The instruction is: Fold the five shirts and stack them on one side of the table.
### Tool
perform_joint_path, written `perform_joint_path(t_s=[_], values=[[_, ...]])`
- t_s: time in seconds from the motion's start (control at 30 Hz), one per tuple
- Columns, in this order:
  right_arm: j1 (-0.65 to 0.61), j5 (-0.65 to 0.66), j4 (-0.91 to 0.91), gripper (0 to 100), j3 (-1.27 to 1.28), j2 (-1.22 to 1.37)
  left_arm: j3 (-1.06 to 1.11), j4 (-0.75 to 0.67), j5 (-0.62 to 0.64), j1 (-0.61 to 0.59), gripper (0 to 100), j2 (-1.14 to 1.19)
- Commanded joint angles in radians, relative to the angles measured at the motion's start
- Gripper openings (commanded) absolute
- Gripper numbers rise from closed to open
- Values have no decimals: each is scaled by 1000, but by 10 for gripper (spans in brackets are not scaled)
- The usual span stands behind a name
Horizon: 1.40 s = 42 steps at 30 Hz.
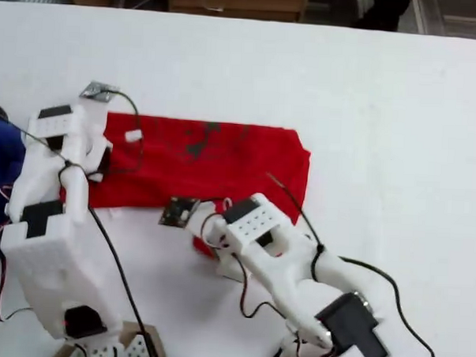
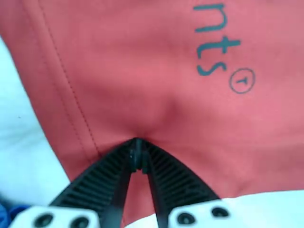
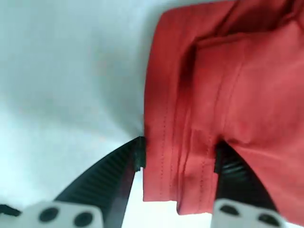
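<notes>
I am working two tools here, and both are sitting on the red shirt (image 1: 207, 165), which is lying spread in a long folded band across the white table (image 1: 383, 114), slightly toward 10 o'clock of the table's middle in the high view. My left gripper (image 2: 137, 159) is sitting at the shirt's 9 o'clock end. Its jaws are meeting at the tips, and I am pinching a small pucker of red fabric between them, with creases running into the pinch. The shirt's dark lettering (image 2: 216, 42) is showing on the cloth beyond those tips. My right gripper (image 3: 179, 154) is sitting at the shirt's 6 o'clock edge, a little past its midpoint toward 3 o'clock. Its jaws are standing partly apart, and a thick bundle of folded, stitched hem is filling the gap between them, with a finger pressing against each side, so I am holding that edge too. A bit of red is showing just below the shirt's main edge at that gripper in the high view. A blue cloth (image 1: 1, 176) is lying at the table's 9 o'clock edge, just beside my left arm.
</notes>
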Motion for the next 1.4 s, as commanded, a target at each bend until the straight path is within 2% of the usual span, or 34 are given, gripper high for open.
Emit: perform_joint_path(t_s=[0.0,0.2,0.33,0.4,0.63,1.0,1.37], values=[[-8,-3,-7,233,-58,99,-13,-17,3,-9,24,8],[-2,2,59,207,-180,202,-13,-15,3,-11,24,8],[-1,3,68,4,-221,251,-13,-15,3,-11,24,8],[-1,5,74,41,-226,260,-13,-15,3,-11,24,8],[44,21,180,19,-319,260,-12,-15,3,-11,24,9],[268,284,515,20,-703,260,-13,-15,3,-9,24,9],[303,287,441,21,-988,398,-13,-15,3,-9,24,11]])
